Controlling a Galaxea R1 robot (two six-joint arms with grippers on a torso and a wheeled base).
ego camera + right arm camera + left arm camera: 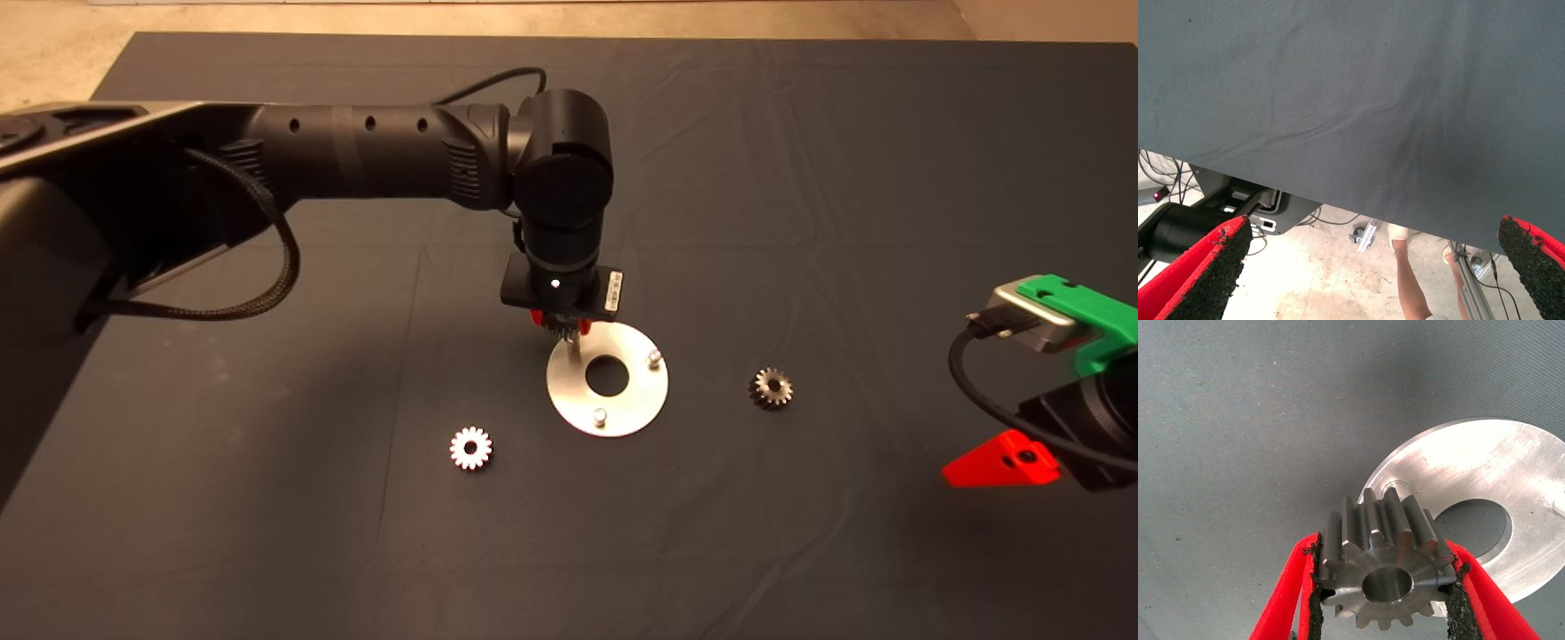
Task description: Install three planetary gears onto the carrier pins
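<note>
My left gripper (560, 325) hangs over the far-left part of the silver disc (622, 404) and is shut on one planetary gear (1385, 577). In the left wrist view the gripper (1386, 553) holds the gear by its teeth, centre hole facing the camera, a little above the disc (1485, 467). Two carrier pins (654, 357) (600, 415) stand bare on the disc. The third pin is hidden under the gripper. A second gear (471, 447) lies on the mat left of the disc. A third gear (772, 388) lies to its right. My right gripper (1000, 462) is parked at the lower right, open and empty.
The dark mat (800, 178) covers the table, with loose wrinkles. The right wrist view looks past the mat's edge (1338, 207) at the floor, with cables, equipment and a person's legs (1408, 273).
</note>
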